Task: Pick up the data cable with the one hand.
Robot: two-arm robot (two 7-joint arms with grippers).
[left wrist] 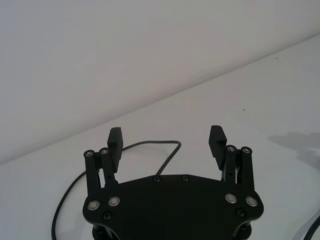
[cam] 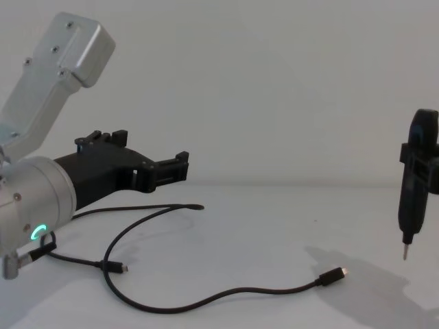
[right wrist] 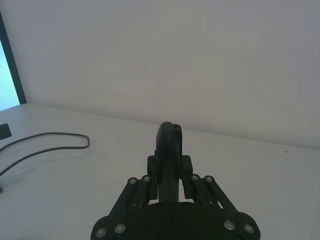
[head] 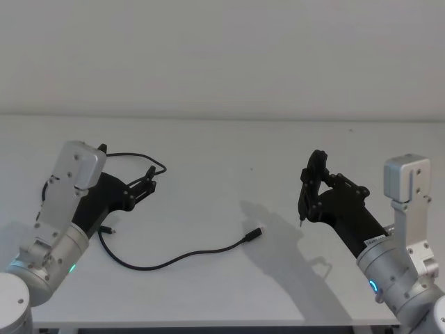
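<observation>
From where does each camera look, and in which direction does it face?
Head view: high, facing forward and down at the table; left gripper on the left, right gripper on the right.
Chest view: lower, looking across the table at the data cable from the side; both grippers show.
Left wrist view: behind the left gripper, jaws open, facing the wall.
Right wrist view: behind the right gripper, shut on a pointed black tool.
Shared: all four show the data cable.
</observation>
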